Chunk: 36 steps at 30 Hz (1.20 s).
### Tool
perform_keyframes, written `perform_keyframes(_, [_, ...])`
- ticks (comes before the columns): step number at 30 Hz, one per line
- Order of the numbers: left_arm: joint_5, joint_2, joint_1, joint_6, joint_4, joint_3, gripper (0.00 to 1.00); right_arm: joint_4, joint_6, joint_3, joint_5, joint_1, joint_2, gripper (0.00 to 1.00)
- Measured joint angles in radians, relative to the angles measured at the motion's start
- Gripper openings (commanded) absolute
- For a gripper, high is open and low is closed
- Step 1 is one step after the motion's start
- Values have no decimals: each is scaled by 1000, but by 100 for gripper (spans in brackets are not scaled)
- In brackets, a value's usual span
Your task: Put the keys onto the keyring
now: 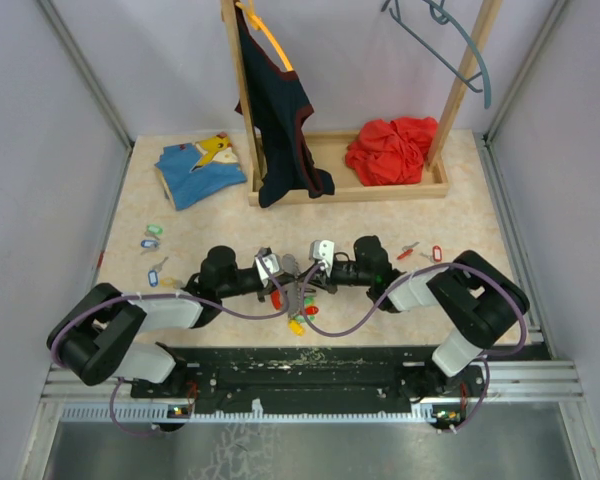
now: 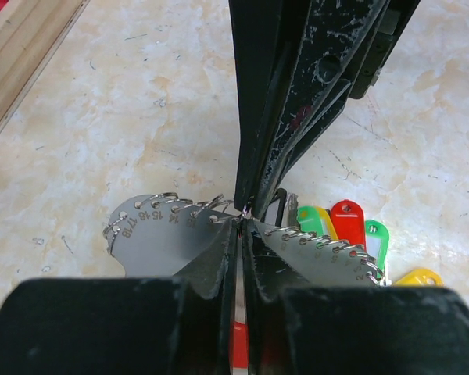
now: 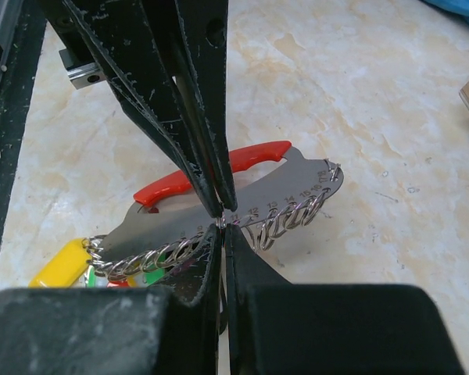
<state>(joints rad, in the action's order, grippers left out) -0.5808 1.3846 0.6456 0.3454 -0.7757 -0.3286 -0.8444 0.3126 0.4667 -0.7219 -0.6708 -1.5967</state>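
Note:
The keyring is a silver numbered plate (image 2: 152, 234) with wire rings along its edge and a red handle (image 3: 250, 156). It is held up above mid-table (image 1: 298, 292). Keys with red (image 2: 345, 223), green (image 2: 309, 219) and yellow (image 2: 417, 276) tags hang from one end. My left gripper (image 2: 245, 223) is shut across the plate's ringed edge. My right gripper (image 3: 223, 230) is shut on the same edge from the opposite side, tip to tip with the left. Loose keys lie at the left (image 1: 152, 240) and right (image 1: 420, 251).
A wooden rack base (image 1: 380, 190) stands at the back with a dark garment (image 1: 280, 110) hanging from it and a red cloth (image 1: 390, 150) inside. A blue garment (image 1: 200, 170) lies at back left. Walls close in on both sides.

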Motion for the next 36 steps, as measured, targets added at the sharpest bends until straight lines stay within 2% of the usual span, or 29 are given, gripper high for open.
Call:
perform_keyframes(4, [0, 0, 0, -6, -14, 0, 21, 0, -2, 0, -1, 0, -2, 0])
perform_keyframes(16, [1, 14, 0, -10, -23, 0, 28, -9, -22, 0, -7, 3, -2, 0])
perform_keyframes(30, [-11, 31, -7, -39, -24, 0, 21, -45, -42, -1, -11, 6, -5, 0])
perform_keyframes(36, [-29, 39, -14, -57, -33, 0, 10, -48, -47, -1, -23, 6, -14, 0])
